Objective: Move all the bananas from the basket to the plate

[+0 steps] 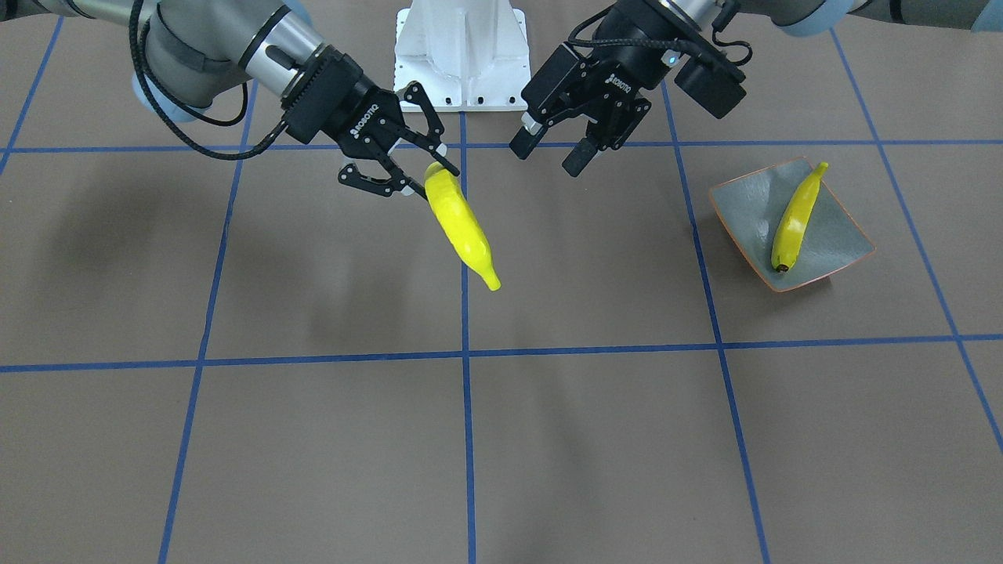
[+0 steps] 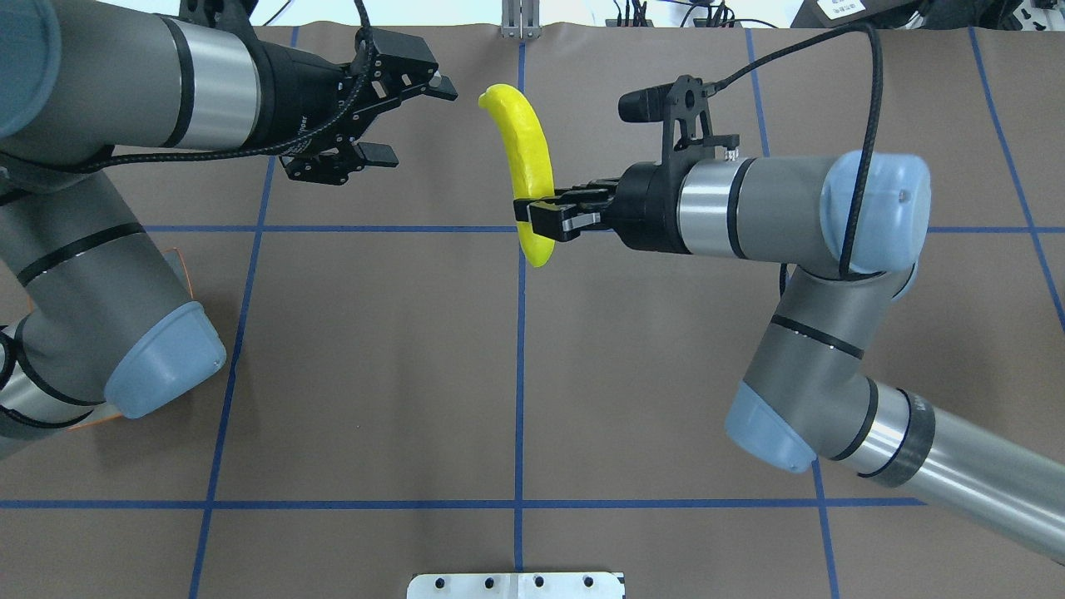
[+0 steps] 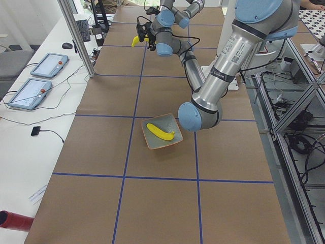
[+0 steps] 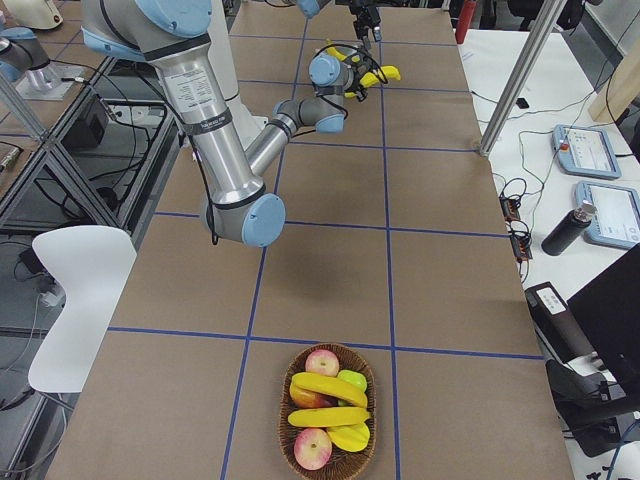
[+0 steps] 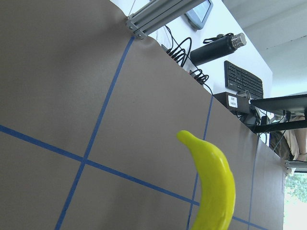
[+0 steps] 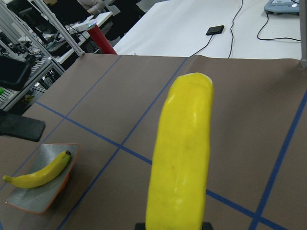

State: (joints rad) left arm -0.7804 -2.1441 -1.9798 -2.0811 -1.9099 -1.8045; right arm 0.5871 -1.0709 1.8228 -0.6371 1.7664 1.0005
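Observation:
My right gripper [image 1: 423, 176] is shut on one end of a bright yellow banana [image 1: 462, 227] and holds it in the air over the table's middle; it also shows in the overhead view [image 2: 526, 158] and fills the right wrist view [image 6: 182, 158]. My left gripper [image 1: 552, 153] is open and empty, a short way from the banana's free end [image 5: 213, 187]. The grey-blue plate [image 1: 838, 235] with an orange rim holds one banana [image 1: 795, 219]. The basket [image 4: 290, 430] stands at the table's far right end with two bananas [image 4: 328, 390] lying among other fruit.
The basket also holds apples [image 4: 322, 362] and other yellow and green fruit. The robot's white base [image 1: 460, 55] stands at the table's robot-side edge. Brown table paper with blue tape lines [image 1: 465, 352] lies between plate and basket. Tablets [image 3: 48, 65] lie off the table's far side.

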